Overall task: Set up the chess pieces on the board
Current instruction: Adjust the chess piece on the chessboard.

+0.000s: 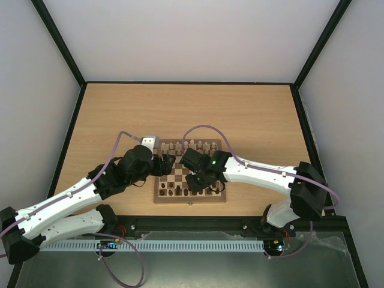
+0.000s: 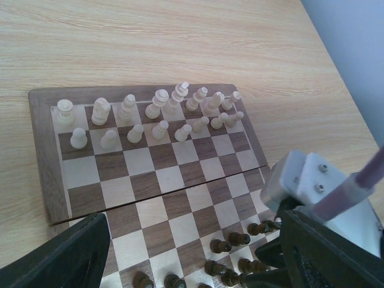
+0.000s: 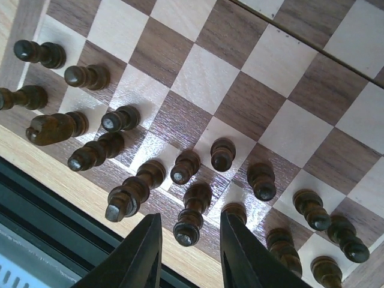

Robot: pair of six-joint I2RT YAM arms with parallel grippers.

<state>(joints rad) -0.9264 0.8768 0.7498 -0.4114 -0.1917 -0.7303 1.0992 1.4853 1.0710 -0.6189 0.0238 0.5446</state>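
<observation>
- Cream chess pieces [image 2: 159, 128]: all on the board [image 2: 39, 138], in two ranks along its far edge. Eight taller men stand behind, eight pawns in front.
- Left-hand squares are neatly filled. Toward the right end the men crowd together, and I cannot tell whether each sits on its own square.
- Dark chessmen [image 3: 223, 153]: on the near two ranks, uneven, several off-centre or bunched.
- Judgement: set-up nearly complete. What is left looks like straightening, mainly on the dark side and perhaps the crowded cream corner.
- Left gripper [image 2: 195, 240]: released, fingers spread wide, nothing between them. It hovers over the board's middle squares, well apart from the cream ranks.
- Right gripper [image 3: 191, 223]: released, jaws parted over the near edge, with one dark man showing in the gap. No contact visible.
- Pieces look tiny, turned wood, narrow-based and easily toppled. All appear upright.
</observation>
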